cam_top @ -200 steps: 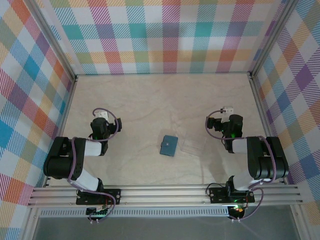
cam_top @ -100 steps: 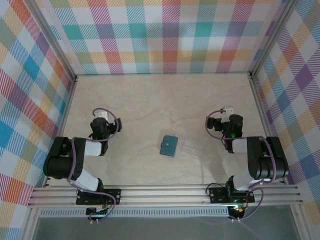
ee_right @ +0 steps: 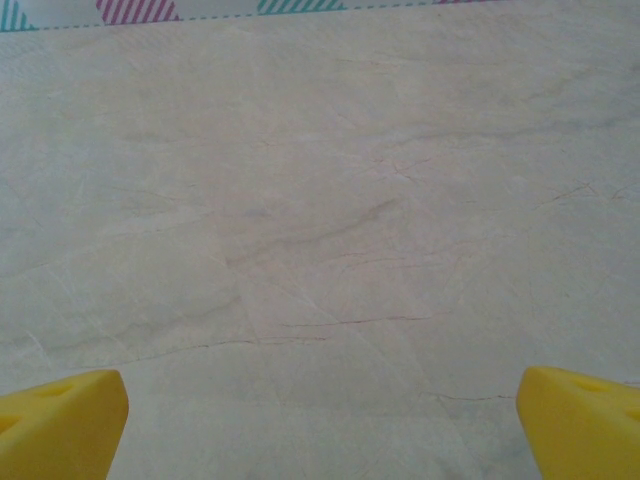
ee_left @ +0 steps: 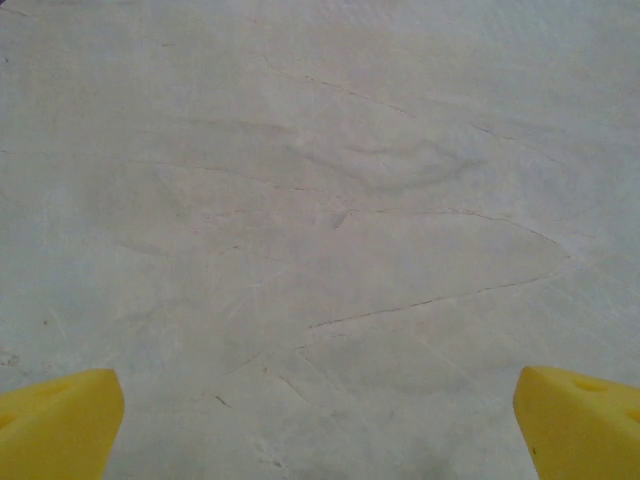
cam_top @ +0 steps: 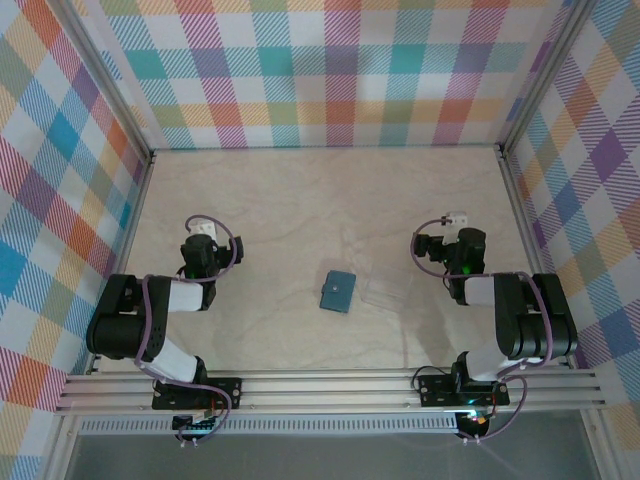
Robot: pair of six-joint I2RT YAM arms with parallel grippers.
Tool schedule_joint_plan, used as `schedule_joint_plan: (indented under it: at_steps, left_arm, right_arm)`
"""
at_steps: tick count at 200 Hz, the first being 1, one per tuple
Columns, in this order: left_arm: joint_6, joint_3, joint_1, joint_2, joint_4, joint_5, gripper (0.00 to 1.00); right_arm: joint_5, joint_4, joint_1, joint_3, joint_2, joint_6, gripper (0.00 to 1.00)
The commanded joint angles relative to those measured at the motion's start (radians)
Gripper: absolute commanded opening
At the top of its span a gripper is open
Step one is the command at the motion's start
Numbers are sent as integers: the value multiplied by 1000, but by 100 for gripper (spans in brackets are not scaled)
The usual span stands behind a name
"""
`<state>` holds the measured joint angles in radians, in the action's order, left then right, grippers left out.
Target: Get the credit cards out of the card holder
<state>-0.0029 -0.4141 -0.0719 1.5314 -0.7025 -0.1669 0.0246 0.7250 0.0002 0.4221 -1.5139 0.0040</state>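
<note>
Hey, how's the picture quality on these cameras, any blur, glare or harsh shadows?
Top external view: even, soft light, no harsh shadows; the teal card holder reads crisp, the clear plastic rectangle beside it faint. Left wrist view: creased table readable, yellow fingertips soft at the corners. Right wrist view: much the same, no glare.

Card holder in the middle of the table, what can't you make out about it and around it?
The credit cards: in the top view the card holder looks closed; its teal cover hides any cards inside.
The clear plastic rectangle, top view: too faint to tell whether it touches the holder.
The left gripper and right gripper, wrist views: fingers cut off by the bottom edge.
</note>
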Motion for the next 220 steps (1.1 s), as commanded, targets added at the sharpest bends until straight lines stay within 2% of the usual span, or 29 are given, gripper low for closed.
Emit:
schedule_joint_plan:
  at_steps: [1, 28, 62, 83, 105, 118, 128, 155, 184, 211, 220]
  left_arm:
    - [4, -96, -18, -109, 167, -39, 100]
    - [-43, -161, -64, -198, 360, -144, 100]
    - [-135, -300, -125, -235, 650, -138, 100]
    - [-187, -419, -144, -239, 868, -20, 100]
    - [-229, -547, -146, -248, 1100, 133, 100]
    - [-241, -621, -148, -252, 1222, 179, 100]
    - [-245, -684, -147, -244, 1324, 187, 100]
    - [-197, -805, -147, -220, 1524, 199, 100]
    - [-189, -822, -147, -230, 1550, 166, 100]
    - [-168, -834, -147, -206, 1570, 160, 100]
    - [-166, -836, -148, -213, 1584, 119, 100]
  right_arm:
    - [-29, -190, -5, 92, 80, 36, 100]
    - [-29, -437, -4, 200, 139, 72, 100]
    - [55, -747, 2, 316, 220, 161, 100]
    - [77, -948, 25, 391, 252, 211, 100]
    - [112, -1131, 31, 450, 285, 290, 95]
    - [119, -1231, 32, 470, 302, 326, 93]
    - [133, -1306, 33, 481, 310, 329, 89]
    - [194, -1394, 36, 450, 330, 345, 77]
    - [174, -1413, 83, 403, 370, 385, 70]
    - [105, -1425, 143, 385, 361, 441, 58]
    - [93, -1415, 163, 374, 356, 468, 55]
